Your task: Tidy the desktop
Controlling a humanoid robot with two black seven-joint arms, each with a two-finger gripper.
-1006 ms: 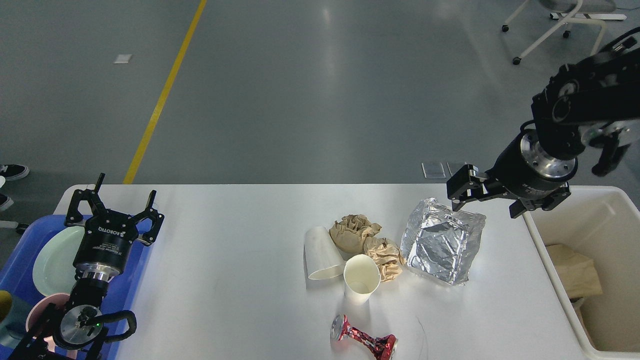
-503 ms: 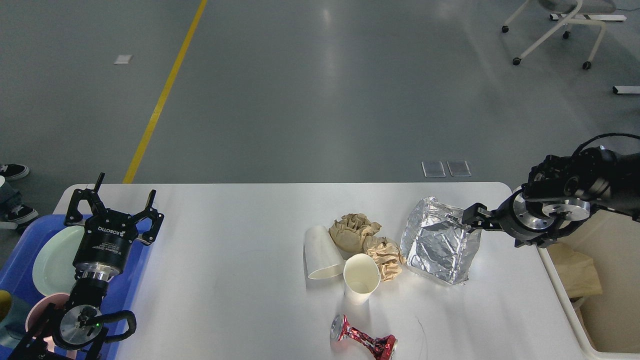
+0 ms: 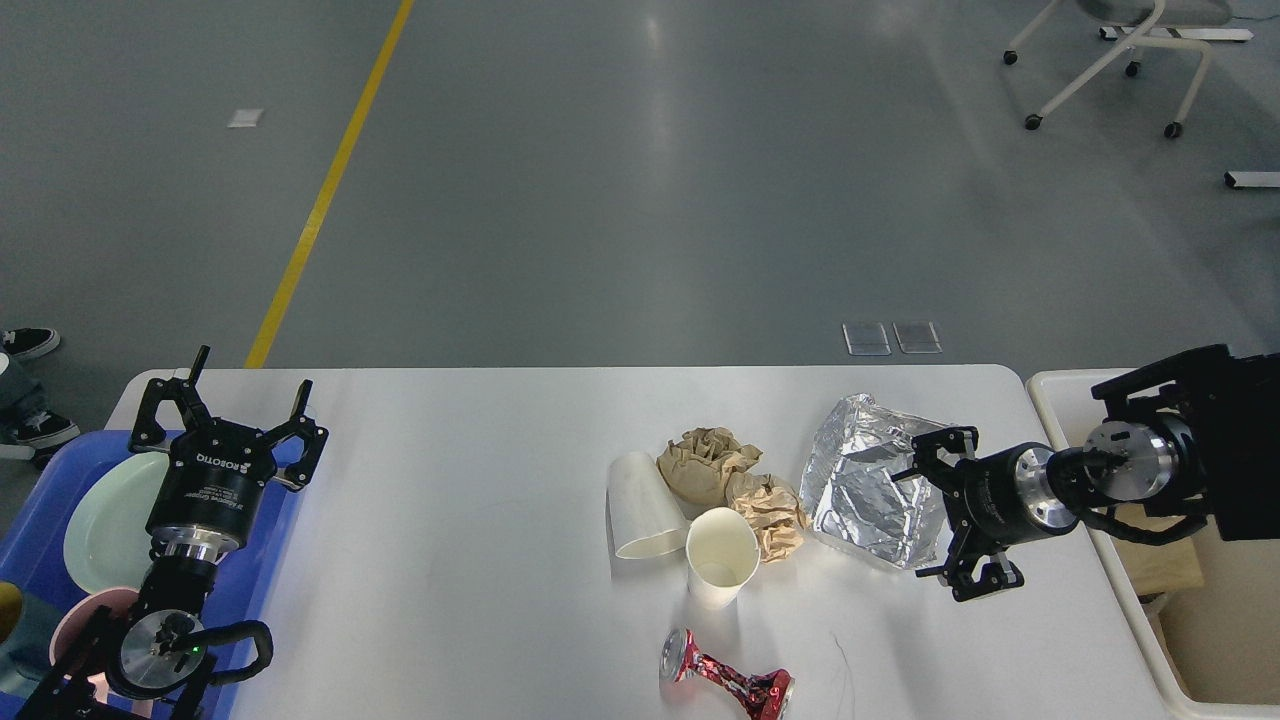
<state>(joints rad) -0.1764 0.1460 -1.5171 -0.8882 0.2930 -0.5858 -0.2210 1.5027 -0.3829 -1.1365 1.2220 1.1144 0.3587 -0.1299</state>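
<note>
Reaching in low from the right, the right gripper (image 3: pixel 935 515) has its fingers spread wide, one up near the top of the silver foil bag (image 3: pixel 872 482) and one down by its lower corner, so the bag's right edge sits between them. Can't tell if either finger actually touches the foil.

The desktop (image 3: pixel 480 520) is the big white table filling the lower half of the view. Mid-table there's a small pile: a white paper cup (image 3: pixel 640 506) on its side, another paper cup (image 3: pixel 721 556) standing upright just in front of it, two wads of crumpled brown paper (image 3: pixel 733 482) touching each other, and the foil bag right of those. A crushed red can (image 3: pixel 728 681) lies near the front edge.

The left gripper (image 3: pixel 228 400) hangs over the table's left end with its fingers splayed apart, holding nothing. Beside it there's a blue tray (image 3: pixel 45 510) with a pale green plate (image 3: pixel 105 520). A cream bin (image 3: pixel 1150 640) sits off the right end.
</note>
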